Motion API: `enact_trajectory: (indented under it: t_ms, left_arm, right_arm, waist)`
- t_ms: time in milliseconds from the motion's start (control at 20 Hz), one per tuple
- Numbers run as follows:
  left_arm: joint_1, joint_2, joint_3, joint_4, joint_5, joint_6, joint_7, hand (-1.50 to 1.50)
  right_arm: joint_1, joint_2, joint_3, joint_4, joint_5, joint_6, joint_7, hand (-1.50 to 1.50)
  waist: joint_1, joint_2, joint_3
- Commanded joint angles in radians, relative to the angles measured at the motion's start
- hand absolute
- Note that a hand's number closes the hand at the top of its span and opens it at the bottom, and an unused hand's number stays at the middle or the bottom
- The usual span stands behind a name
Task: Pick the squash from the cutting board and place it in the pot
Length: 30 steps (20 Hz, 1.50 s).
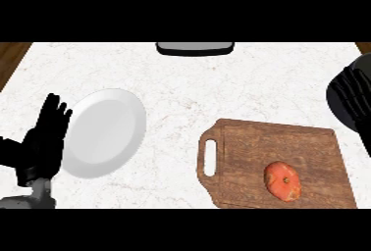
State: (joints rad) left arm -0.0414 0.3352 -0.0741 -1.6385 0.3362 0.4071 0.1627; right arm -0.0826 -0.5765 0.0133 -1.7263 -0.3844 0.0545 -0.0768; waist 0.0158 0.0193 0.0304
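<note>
An orange-red squash (pixel 282 181) lies on the lower right part of the wooden cutting board (pixel 246 147), whose handle slot faces left. My right hand (pixel 350 95) shows at the view's right edge, above and right of the board, fingers straight and holding nothing. It overlaps a dark round shape (pixel 364 61) at that edge that looks like the pot; I cannot separate the two clearly. Far to the left my left hand (pixel 45 142) rests open with fingers up, beside the plate.
A white plate (pixel 105 132) lies left of centre on the speckled counter (pixel 217 83). A dark, grey-topped object (pixel 196 47) sits at the counter's far edge. Wooden floor (pixel 11 59) shows past the counter's upper left corner.
</note>
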Motion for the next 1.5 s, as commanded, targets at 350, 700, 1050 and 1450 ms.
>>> enact_trajectory:
  t_ms: [350,700,1050,1450]
  left_arm:
    - [0.019,0.029,-0.235,0.119,-0.068,-0.231,0.006,0.00]
    - [-0.001,0.049,-0.208,0.194,-0.039,-0.339,-0.044,0.00]
    - [-0.071,-0.007,-0.228,0.279,-0.100,-0.336,-0.060,0.00]
    - [-0.059,0.007,-0.199,0.258,-0.081,-0.399,-0.040,0.00]
  right_arm:
    - [0.036,-0.050,0.100,-0.047,0.350,-0.051,-0.114,1.50]
    - [0.341,0.164,0.150,-0.193,0.257,-0.048,-0.548,-1.50]
    - [0.356,-0.113,0.041,-0.415,0.228,0.070,-0.086,-1.50]
    - [0.273,-0.133,0.076,-0.445,0.097,0.117,0.280,-1.50]
  waist:
    - [-0.092,-0.026,-0.030]
    - [-0.049,-0.023,-0.030]
    - [-0.036,-0.021,-0.033]
    - [-0.013,-0.019,-0.031]
